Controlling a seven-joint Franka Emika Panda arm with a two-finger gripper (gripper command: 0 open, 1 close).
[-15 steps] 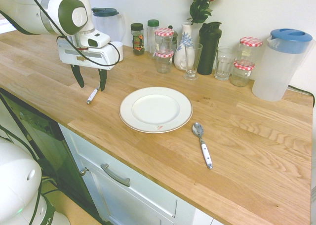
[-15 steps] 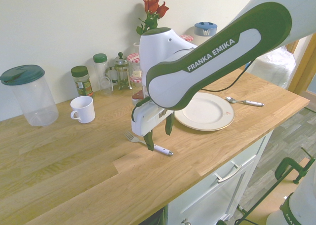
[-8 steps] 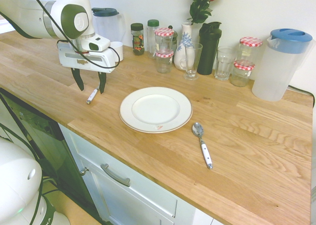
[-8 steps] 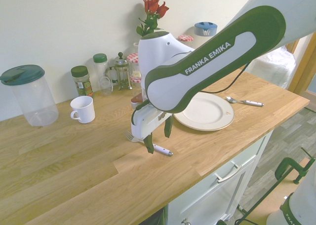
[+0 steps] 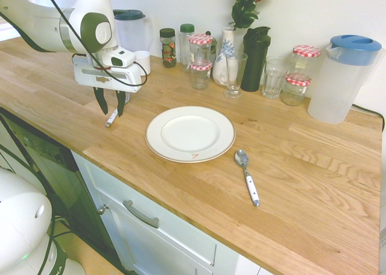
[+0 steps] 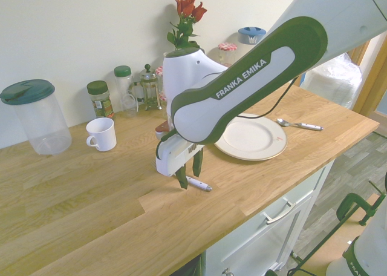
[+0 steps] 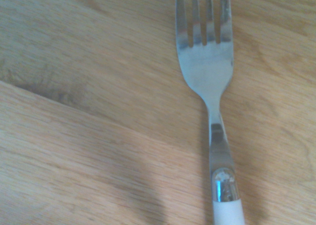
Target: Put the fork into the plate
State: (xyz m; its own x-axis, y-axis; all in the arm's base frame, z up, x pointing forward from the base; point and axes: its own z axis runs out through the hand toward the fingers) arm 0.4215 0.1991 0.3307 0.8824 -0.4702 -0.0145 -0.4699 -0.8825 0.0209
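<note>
The fork (image 5: 111,118) lies on the wooden counter left of the plate (image 5: 155,130); only its white handle end shows under the hand. From close up its silver tines and neck (image 7: 206,62) fill the wrist view. My gripper (image 5: 112,108) stands down over the fork, one dark finger on each side of it, tips near the wood. The fingers are drawn in but a gap still shows between them, so the gripper is open. From the other side the handle (image 6: 199,184) pokes out beside the gripper (image 6: 189,174). The cream plate (image 6: 279,140) lies empty.
A white-handled spoon (image 5: 248,178) lies right of the plate. A white mug (image 6: 101,134) stands behind the gripper. Jars, glasses, a rose vase (image 5: 224,61) and two lidded jugs (image 5: 341,79) line the back wall. The counter's front edge (image 5: 139,187) is close.
The gripper has sunk lower over the fork, and its fingers have drawn much closer together around it. The fork, plate and spoon have not moved.
</note>
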